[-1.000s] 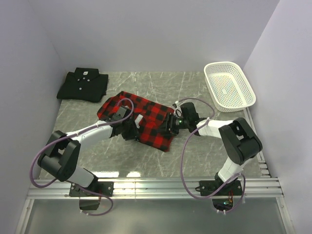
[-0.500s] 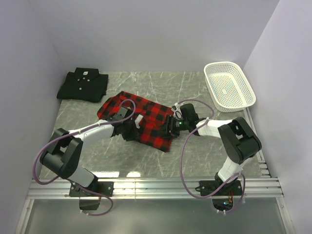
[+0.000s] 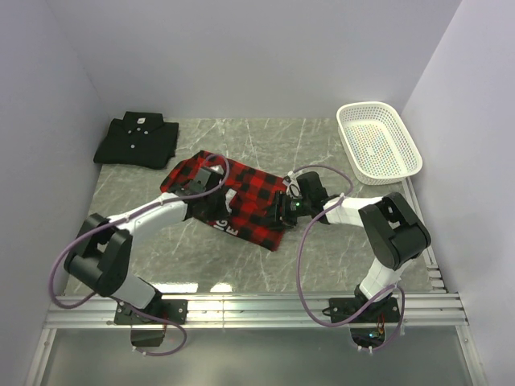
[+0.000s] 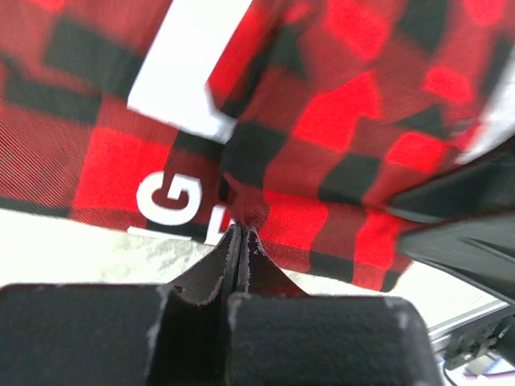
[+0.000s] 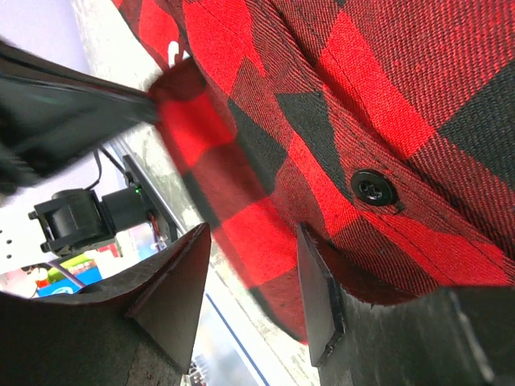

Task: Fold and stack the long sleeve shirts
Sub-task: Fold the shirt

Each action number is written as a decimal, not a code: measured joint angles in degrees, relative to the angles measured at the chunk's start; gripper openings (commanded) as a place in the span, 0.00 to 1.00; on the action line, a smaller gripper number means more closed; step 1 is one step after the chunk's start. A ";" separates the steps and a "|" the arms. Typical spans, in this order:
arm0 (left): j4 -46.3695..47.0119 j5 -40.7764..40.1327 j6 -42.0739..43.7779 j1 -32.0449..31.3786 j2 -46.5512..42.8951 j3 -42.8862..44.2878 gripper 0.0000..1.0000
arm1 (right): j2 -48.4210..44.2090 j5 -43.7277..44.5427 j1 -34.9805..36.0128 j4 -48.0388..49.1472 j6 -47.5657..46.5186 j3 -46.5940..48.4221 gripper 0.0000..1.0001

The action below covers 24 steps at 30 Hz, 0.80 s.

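My left gripper (image 4: 239, 241) has slid from the near hem of the plaid shirt (image 3: 253, 189) further in over its left half, and its jaws have come together. White letters (image 3: 229, 227) now show on the near edge, where my wrist covered them a second ago. My right arm has hardly shifted.

In the left wrist view my two fingers meet tip to tip, and the plaid cloth lies flat behind them, so I read them as shut on nothing, above the shirt. My right gripper (image 5: 251, 232) stands partly open at the shirt's right edge. The hem runs between the fingers with light showing on one side, so it straddles the cloth without clamping it.

The plaid shirt lies mid-table (image 3: 322, 249), its long axis running from far left to near right. My two grippers sit at opposite ends of that axis, left hand toward the left end and right hand on the right side. The black shirt (image 3: 137, 141) lies folded at the far left corner, well apart from the plaid. It lies off to the left beyond my left gripper, so my left arm is the nearer one, and I judge the plaid must travel left and away to land on it.
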 measured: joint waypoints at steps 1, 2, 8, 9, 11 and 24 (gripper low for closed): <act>0.00 -0.55 1.25 0.00 -0.83 0.63 0.00 | 0.00 0.00 -0.02 0.00 0.00 0.00 0.55; 0.02 -1.07 2.54 0.00 -1.86 1.27 0.00 | 0.00 -0.02 -0.09 0.00 0.00 0.00 0.55; 0.00 -2.03 7.61 -0.07 -6.08 3.67 0.07 | 0.02 -0.07 -0.35 0.04 0.00 0.00 0.55; -0.26 -2.01 7.67 -0.07 -6.10 3.58 0.10 | 0.02 -0.09 -0.35 0.02 0.00 0.00 0.55; -0.66 -1.97 7.63 -0.07 -6.16 2.51 0.15 | 0.09 -0.11 -0.35 -0.02 -0.15 0.00 0.55; -7.93 -4.48 -0.42 -0.04 -14.05 -4.42 0.74 | 0.13 -0.50 -0.46 -2.78 -2.16 0.02 0.55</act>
